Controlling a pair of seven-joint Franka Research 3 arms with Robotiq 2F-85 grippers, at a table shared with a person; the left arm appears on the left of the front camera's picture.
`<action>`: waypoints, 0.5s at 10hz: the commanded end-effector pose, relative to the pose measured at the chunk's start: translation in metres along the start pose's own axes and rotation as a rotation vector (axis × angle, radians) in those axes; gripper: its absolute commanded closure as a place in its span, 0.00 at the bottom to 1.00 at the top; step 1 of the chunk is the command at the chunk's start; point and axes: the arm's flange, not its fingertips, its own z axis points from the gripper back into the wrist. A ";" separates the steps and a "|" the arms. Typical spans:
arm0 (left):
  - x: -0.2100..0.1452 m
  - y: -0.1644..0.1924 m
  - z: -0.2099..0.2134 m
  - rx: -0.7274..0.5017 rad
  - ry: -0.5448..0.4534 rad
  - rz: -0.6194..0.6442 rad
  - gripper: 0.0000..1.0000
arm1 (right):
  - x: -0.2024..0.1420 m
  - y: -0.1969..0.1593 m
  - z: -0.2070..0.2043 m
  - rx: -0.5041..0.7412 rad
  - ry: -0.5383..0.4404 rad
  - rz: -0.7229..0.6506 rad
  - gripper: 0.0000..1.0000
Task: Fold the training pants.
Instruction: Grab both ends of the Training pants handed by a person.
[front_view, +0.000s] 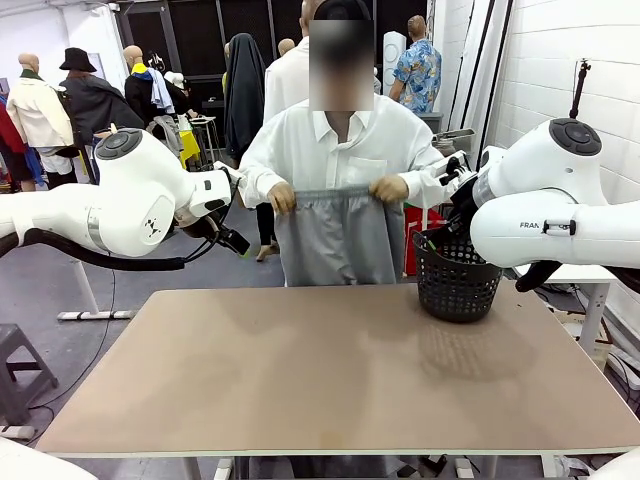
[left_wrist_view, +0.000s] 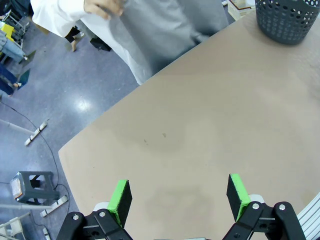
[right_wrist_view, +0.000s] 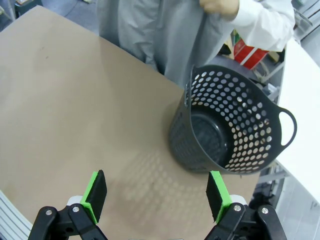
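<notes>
A person in a white shirt stands at the far side of the table and holds the light grey training pants (front_view: 338, 240) up by the waistband, one hand at each end, so they hang in front of the body beyond the table's far edge. The same pants hang at the top of the left wrist view (left_wrist_view: 165, 30) and the right wrist view (right_wrist_view: 155, 35). My left gripper (left_wrist_view: 177, 197) hovers open above the bare tabletop. My right gripper (right_wrist_view: 157, 195) is open too, above the table just short of the basket. Both arms are raised at the sides, well away from the pants.
A black mesh basket (front_view: 456, 278) stands empty at the table's far right corner; it also appears in the right wrist view (right_wrist_view: 230, 135) and the left wrist view (left_wrist_view: 287, 20). The brown tabletop (front_view: 320, 370) is bare. A white side table (right_wrist_view: 300, 115) lies past the basket.
</notes>
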 end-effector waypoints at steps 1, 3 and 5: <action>0.000 0.001 0.000 -0.009 -0.003 -0.005 0.00 | -0.001 0.000 -0.002 0.001 0.004 -0.001 0.00; 0.000 0.001 0.000 -0.009 -0.003 -0.005 0.00 | -0.001 0.000 -0.002 0.001 0.004 -0.001 0.00; 0.000 0.001 0.000 -0.009 -0.003 -0.005 0.00 | -0.001 0.000 -0.002 0.001 0.004 -0.001 0.00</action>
